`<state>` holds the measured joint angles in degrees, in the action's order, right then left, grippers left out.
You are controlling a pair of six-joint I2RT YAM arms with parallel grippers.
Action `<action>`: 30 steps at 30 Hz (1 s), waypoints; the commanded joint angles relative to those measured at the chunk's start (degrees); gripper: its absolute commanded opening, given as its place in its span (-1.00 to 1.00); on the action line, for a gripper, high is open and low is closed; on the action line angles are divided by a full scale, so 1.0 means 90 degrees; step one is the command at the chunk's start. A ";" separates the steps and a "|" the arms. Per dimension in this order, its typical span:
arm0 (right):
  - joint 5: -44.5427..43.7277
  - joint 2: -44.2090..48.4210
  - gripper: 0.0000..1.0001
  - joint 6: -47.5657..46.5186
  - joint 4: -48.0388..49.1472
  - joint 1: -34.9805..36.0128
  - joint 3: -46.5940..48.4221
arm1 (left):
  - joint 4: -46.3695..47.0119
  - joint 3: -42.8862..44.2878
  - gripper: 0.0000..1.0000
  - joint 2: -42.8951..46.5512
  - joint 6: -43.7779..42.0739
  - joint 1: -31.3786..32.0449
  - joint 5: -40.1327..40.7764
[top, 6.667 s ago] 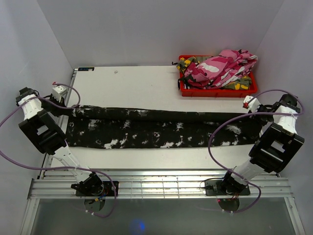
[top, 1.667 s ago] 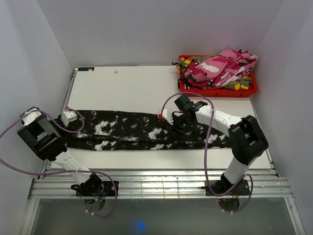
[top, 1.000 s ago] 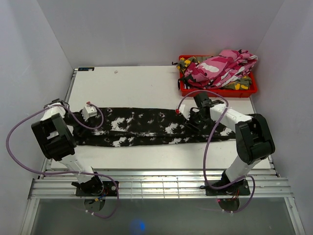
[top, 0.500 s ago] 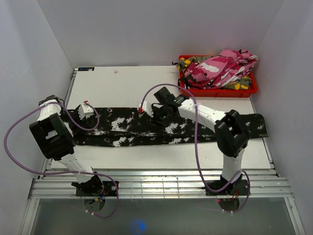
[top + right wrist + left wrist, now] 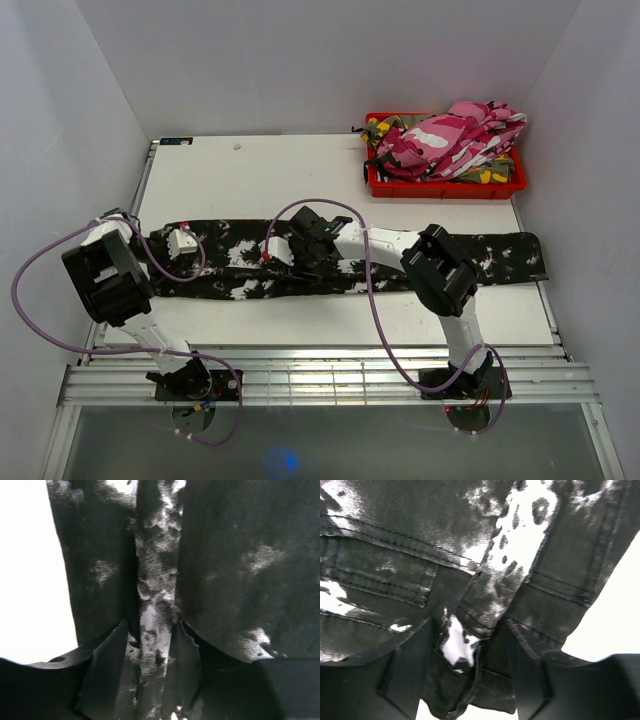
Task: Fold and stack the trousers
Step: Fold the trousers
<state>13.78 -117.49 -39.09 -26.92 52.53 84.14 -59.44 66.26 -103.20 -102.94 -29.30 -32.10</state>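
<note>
While two robot arms bend over a white table point(image 5: 260, 170) in the overhead view, a long pair of black trousers point(image 5: 400, 262) with white splotches lies stretched across it from left to right in one narrow strip. The left gripper point(image 5: 180, 243) sits on the waist end at the left. The right gripper point(image 5: 285, 250) is low on the cloth just left of the middle. At the far right corner a red bin point(image 5: 445, 188) holds a heap of pink trousers point(image 5: 450, 135), with green and yellow trousers point(image 5: 380, 128) showing beneath them. The task looks to be at an early stage: no folded stack is on the table, the black pair is so far only folded along its length, and the other pairs wait in the bin. From the left wrist, two dark fingers point(image 5: 410, 675) stand fairly wide apart with a bunched fold of waistband filling the gap, a small metal rivet point(image 5: 471, 566) just beyond. Whether they truly clamp the fold cannot be told. From the right wrist, the fingers point(image 5: 107, 670) are about half closed and are closing on both sides of a raised ridge of the black cloth, not yet pinching it, with bare table to the left. No brand, label or writing can be read in any view.
</note>
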 commanded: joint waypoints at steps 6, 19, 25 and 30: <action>-0.0554 0.0017 -0.83 0.0124 0.0549 -0.0027 -0.0061 | 0.0452 0.0030 -0.06 0.0050 -0.0506 -0.0016 -0.0047; -0.0710 0.0614 -0.58 -0.0070 0.0481 -0.0046 -0.0208 | -0.0251 0.0421 -0.60 0.0490 -0.0809 -0.0162 -0.0320; -0.0750 0.0350 -0.12 -0.0139 0.0150 -0.0046 -0.0062 | -0.0192 0.0353 -0.30 0.0451 -0.0789 -0.0162 -0.0330; -0.0701 0.0359 -0.14 -0.0198 0.0129 -0.0124 -0.0140 | -0.0163 0.0391 -0.26 0.0383 -0.0789 -0.0172 -0.0272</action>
<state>7.66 -114.45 -40.12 -24.56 52.14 82.59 -60.38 68.64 -101.91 -108.68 -30.41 -33.67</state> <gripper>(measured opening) 0.437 0.366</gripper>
